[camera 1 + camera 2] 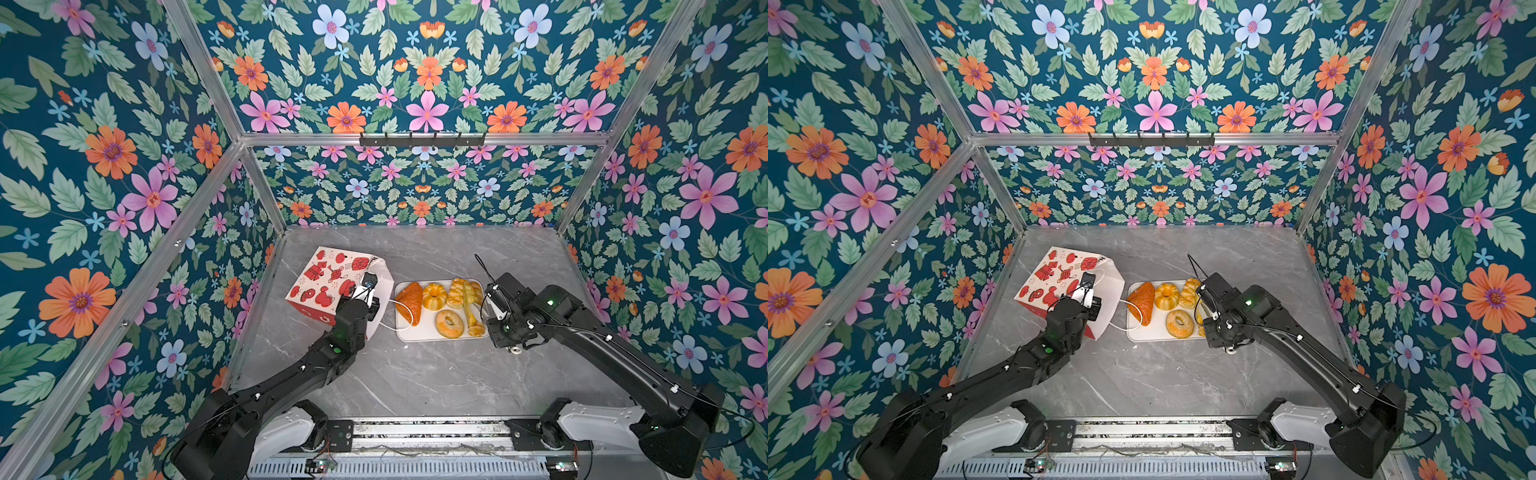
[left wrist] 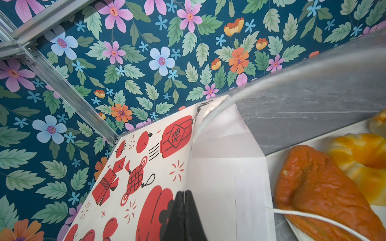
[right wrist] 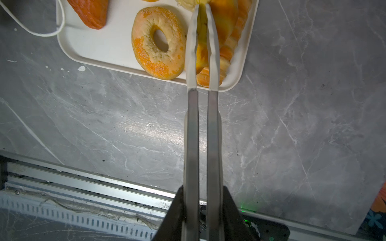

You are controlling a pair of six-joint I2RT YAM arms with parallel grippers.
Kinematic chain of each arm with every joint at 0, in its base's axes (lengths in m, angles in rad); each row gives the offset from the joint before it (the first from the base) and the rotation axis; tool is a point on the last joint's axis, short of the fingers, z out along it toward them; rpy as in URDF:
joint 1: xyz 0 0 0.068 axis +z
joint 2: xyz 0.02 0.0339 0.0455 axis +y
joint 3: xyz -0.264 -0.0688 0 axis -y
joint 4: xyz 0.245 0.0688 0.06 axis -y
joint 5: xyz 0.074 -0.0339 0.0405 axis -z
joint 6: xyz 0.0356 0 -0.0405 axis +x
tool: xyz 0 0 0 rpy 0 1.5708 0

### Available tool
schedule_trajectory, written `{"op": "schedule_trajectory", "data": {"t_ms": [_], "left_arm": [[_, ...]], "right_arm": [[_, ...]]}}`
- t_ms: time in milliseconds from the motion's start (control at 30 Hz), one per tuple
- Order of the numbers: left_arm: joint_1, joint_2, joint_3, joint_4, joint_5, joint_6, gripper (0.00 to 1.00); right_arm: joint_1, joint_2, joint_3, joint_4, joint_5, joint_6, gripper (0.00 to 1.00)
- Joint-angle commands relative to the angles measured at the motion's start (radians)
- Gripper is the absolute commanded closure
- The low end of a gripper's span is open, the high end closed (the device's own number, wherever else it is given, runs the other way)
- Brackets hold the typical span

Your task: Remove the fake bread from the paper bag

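Fake bread (image 1: 449, 323): six pieces counted, all on or over the white tray (image 1: 419, 332). None seen in the paper bag (image 1: 328, 282), though its inside is only partly in view. Bag lies on its side on the table (image 1: 415, 382), long axis left to right, mouth facing the tray and just beside it. Cord handle (image 3: 43, 35) trails over the tray edge by the croissant (image 1: 409, 301). Left gripper (image 2: 183, 200) closed, apparently pinching the upper rim of the bag mouth. Right gripper (image 3: 201, 208) clamped on metal tongs (image 3: 192, 125). Tong tips nearly together over the long loaf (image 3: 227, 48); gripping it or just above it, cannot tell. Loaf's long axis runs front to back, nearly in line with the tongs, straight ahead of the right gripper. Right arm nearer the bread, left nearer the bag. Judgement: unloading near done; next move would be to let go and draw back along that axis
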State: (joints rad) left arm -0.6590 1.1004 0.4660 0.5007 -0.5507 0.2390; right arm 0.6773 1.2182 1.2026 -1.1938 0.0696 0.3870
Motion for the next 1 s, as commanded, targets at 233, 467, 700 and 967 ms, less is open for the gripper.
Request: {"op": "schedule_trajectory", "data": {"t_ms": [233, 467, 700, 967], "left_arm": [[0.001, -0.01, -0.009, 0.038, 0.0, -0.017, 1.0], [0.001, -0.025, -0.009, 0.033, 0.01, -0.02, 1.0], [0.001, -0.042, -0.01, 0.019, 0.017, -0.024, 1.0], [0.001, -0.058, 0.0, 0.0, 0.024, -0.024, 1.0]], "right_arm": [[0.04, 0.008, -0.013, 0.094, -0.066, 0.025, 0.77], [0.04, -0.044, -0.045, 0.155, -0.092, 0.056, 0.66], [0.039, -0.107, -0.097, 0.231, -0.102, 0.088, 0.63], [0.039, -0.21, -0.166, 0.349, -0.115, 0.102, 0.65]]}}
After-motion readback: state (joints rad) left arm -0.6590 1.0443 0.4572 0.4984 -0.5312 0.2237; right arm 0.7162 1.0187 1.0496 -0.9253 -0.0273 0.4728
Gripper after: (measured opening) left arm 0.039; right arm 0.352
